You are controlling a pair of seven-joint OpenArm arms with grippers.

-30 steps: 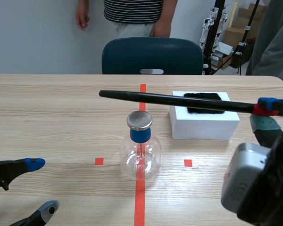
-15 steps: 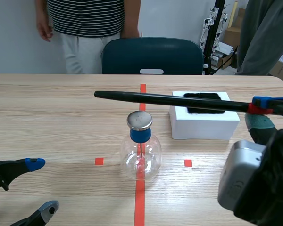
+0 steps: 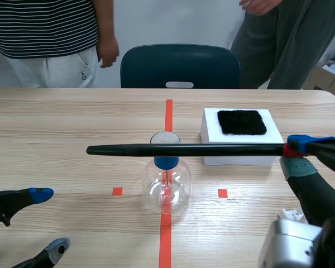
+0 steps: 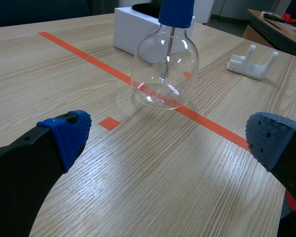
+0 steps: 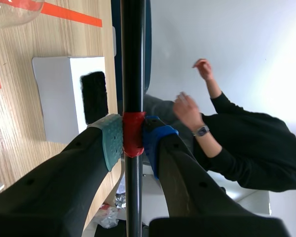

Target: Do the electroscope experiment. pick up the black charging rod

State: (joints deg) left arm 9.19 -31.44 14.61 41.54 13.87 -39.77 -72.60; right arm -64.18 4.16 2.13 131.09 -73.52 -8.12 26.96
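Scene view: the right gripper (image 3: 293, 149) pinches the black charging rod (image 3: 184, 149) at its red band. The rod lies level across the metal cap of the electroscope flask (image 3: 166, 187), and whether they touch is unclear. Well apart from the flask, the left gripper (image 3: 50, 220) rests with its fingers spread wide, holding nothing.

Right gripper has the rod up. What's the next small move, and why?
Probably keep the right gripper shut and ease the black rod down toward the metal cap: the rod is clamped at its red band, level, and crosses the cap in the scene view.
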